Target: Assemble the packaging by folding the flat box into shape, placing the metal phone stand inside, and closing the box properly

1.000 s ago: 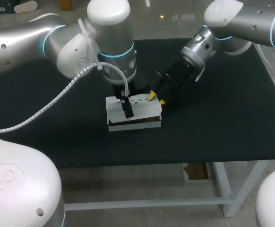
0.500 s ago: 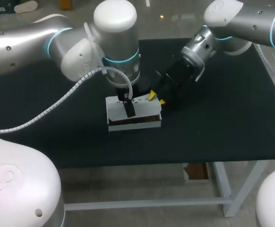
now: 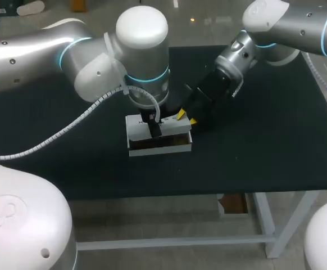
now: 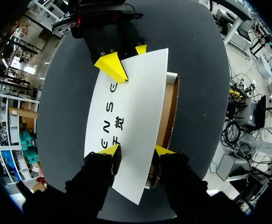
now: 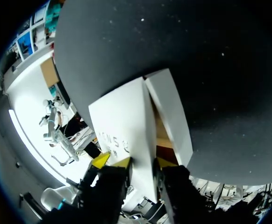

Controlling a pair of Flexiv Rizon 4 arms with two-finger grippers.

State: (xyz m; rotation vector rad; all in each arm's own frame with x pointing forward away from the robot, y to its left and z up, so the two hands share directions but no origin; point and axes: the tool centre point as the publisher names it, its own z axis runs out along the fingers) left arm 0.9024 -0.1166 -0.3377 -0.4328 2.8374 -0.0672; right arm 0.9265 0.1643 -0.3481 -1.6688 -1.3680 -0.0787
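left pincer (image 4: 136, 150) over the white lid (image 4: 136, 107), can't tell if it's gripping | right pincer (image 5: 143, 162) pinching lid edge | box (image 3: 162, 146) on tabletop (image 3: 264, 146)

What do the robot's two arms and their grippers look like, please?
The left arm and the right arm are silver-grey metal tubes with rounded white joint caps and glowing light-blue rings at the joints. A white spiral-wrapped cable runs along the left arm. The left gripper and the right gripper are black, each with two fingers ending in bright yellow, wedge-shaped tips.
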